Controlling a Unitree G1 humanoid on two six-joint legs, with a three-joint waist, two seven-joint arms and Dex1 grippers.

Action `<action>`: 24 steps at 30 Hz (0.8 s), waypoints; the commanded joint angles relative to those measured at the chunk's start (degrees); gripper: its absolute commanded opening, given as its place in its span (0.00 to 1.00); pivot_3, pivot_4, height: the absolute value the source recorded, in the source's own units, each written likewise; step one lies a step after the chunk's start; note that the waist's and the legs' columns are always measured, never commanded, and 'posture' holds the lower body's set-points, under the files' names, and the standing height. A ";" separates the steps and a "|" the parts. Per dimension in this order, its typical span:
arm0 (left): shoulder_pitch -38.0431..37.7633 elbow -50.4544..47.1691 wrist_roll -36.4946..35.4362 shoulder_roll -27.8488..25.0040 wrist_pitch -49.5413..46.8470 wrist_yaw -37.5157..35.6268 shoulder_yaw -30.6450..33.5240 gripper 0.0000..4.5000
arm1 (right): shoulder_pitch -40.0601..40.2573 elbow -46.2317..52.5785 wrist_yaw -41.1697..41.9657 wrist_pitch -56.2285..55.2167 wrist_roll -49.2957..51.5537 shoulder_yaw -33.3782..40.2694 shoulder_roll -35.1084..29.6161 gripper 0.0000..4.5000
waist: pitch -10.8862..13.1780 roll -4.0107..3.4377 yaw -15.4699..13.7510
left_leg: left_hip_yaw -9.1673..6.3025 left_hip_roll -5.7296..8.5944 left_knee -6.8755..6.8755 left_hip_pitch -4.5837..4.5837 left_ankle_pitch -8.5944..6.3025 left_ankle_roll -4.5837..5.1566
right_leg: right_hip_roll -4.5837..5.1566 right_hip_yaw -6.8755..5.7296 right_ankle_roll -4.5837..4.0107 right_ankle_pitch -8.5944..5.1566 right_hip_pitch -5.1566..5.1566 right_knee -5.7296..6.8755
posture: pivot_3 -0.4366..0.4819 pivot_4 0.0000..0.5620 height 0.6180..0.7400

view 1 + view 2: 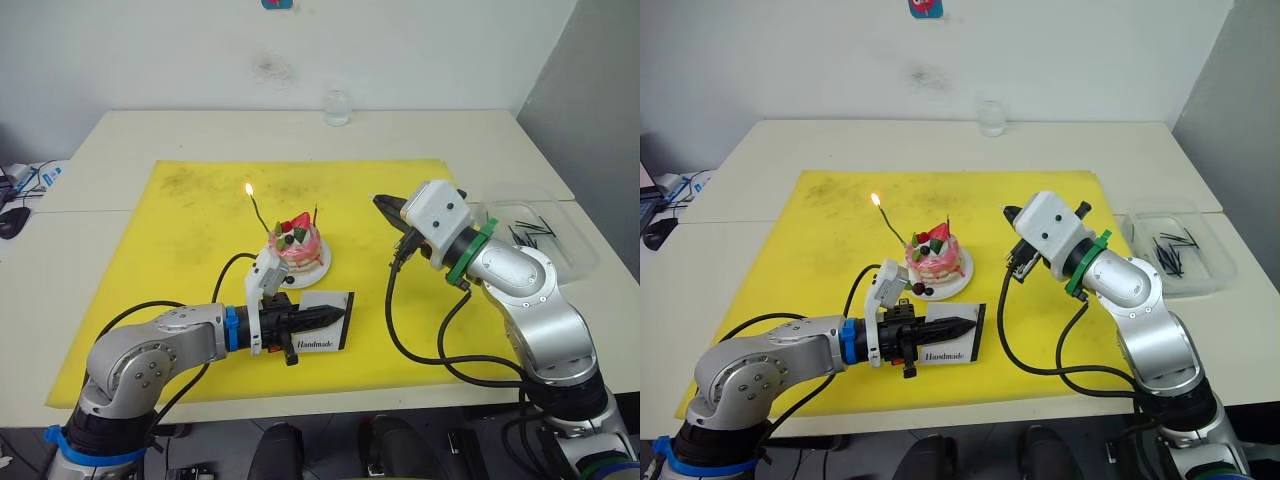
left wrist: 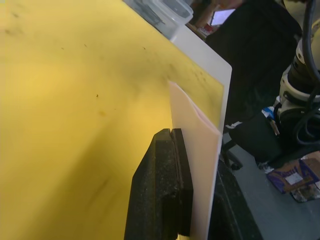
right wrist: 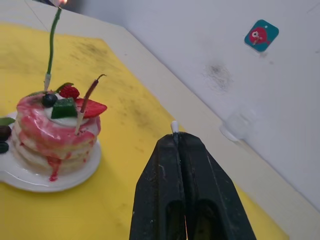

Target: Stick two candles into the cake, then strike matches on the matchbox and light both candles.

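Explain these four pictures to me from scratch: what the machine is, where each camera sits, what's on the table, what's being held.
A humanoid robot works with two arms. Two pictures come from its head, two from its wrists.

On the yellow mat sits a pink cake with two candles: the green candle is burning, the red candle is unlit. A clear tray holds spare matches.

The left gripper is shut on the matchbox. The right gripper is shut on a match.

Plenty of open yellow mat [image 1: 190, 215] behind and left of the cake [image 1: 298, 247]. The front is blocked: matchbox [image 1: 326, 320] and left gripper [image 1: 325, 317] sit just beside the plate. Right gripper [image 1: 383, 205] hangs off the cake's right, with a gap between. Lit green candle [image 1: 258, 213] sticks up above.
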State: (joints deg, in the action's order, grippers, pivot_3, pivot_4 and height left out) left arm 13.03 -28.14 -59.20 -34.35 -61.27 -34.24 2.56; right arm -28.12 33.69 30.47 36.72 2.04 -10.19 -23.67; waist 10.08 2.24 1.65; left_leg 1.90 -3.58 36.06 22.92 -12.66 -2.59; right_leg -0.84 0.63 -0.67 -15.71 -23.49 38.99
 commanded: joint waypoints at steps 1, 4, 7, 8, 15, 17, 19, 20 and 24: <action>0.62 0.96 -3.60 0.93 -0.47 1.18 3.17 0.00 | 0.36 4.29 3.37 4.20 7.83 4.17 0.26 0.01 | 0.00 0.00 0.00 | 0.00 -0.01 0.00 0.00 0.00 0.00 | 0.00 0.00 0.00 0.00 0.00 0.01 | 0.48 0.27 1.00; 2.13 3.86 -7.05 1.55 -2.31 2.33 4.84 0.00 | 1.07 6.89 8.80 5.22 11.90 5.70 -5.10 0.01 | 0.01 -0.01 -0.05 | -0.02 -0.01 0.00 0.00 0.00 0.00 | 0.01 -0.02 0.00 0.00 0.00 0.02 | 0.48 0.27 1.00; 4.13 5.97 -9.44 1.75 -3.86 2.97 5.20 0.00 | 2.09 9.93 12.76 7.73 16.42 6.67 -10.04 0.01 | 0.01 -0.01 -0.18 | -0.03 0.02 0.01 -0.01 0.00 0.01 | 0.02 -0.05 0.00 0.00 0.03 0.00 | 0.48 0.27 1.00; 5.03 6.78 -10.05 1.99 -4.34 3.31 5.29 0.00 | 2.71 11.18 14.23 8.23 17.85 6.59 -11.81 0.01 | 0.01 -0.01 -0.13 | -0.03 0.04 0.01 -0.01 0.00 0.01 | 0.02 -0.05 0.00 0.00 0.03 0.00 | 0.48 0.27 1.00; 9.60 10.34 -10.52 2.51 -5.86 3.94 4.44 0.00 | 3.78 14.71 16.05 7.68 18.56 1.76 -17.90 0.01 | 0.01 -0.01 0.21 | -0.04 0.01 0.00 -0.04 -0.01 0.01 | -0.05 -0.04 0.00 0.00 0.03 0.01 | 0.48 0.27 1.00; 10.29 10.73 -10.73 2.67 -6.25 4.06 4.46 0.00 | 3.57 14.16 15.32 6.71 16.46 -0.96 -18.43 0.01 | 0.01 -0.01 0.16 | -0.05 0.00 0.00 -0.03 0.00 0.01 | -0.06 -0.05 0.00 0.00 0.03 0.01 | 0.48 0.27 1.00; 10.61 10.83 -11.03 2.87 -6.60 4.20 4.53 0.00 | 3.33 13.40 14.49 5.88 14.53 -3.52 -18.42 0.01 | 0.01 0.00 0.10 | -0.06 0.01 0.00 -0.02 0.00 0.01 | -0.05 -0.07 0.00 0.00 0.02 0.01 | 0.48 0.27 1.00; 10.71 10.80 -11.21 2.99 -6.75 4.34 4.54 0.00 | 3.28 12.84 14.02 5.40 13.51 -4.68 -18.31 0.01 | 0.01 0.00 0.10 | -0.05 0.02 0.00 -0.02 0.00 0.01 | -0.05 -0.05 0.00 0.00 0.02 0.00 | 0.48 0.27 1.00; 11.11 10.67 -11.61 3.27 -7.17 4.83 4.63 0.00 | 3.56 10.90 13.42 3.24 10.23 -7.44 -18.59 0.01 | 0.01 0.00 0.06 | -0.03 0.04 0.01 -0.01 0.00 0.01 | -0.03 -0.03 0.01 0.00 0.02 -0.01 | 0.48 0.27 1.00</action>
State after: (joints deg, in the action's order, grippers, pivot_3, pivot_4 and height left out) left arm 22.93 -16.21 -69.51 -31.28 -68.44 -29.37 6.56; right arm -23.98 44.14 44.59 41.81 13.79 -17.60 -42.03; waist 10.08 2.24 1.71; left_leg 1.87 -3.53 36.08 22.92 -12.66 -2.59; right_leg -0.86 0.59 -0.66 -15.71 -23.47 38.99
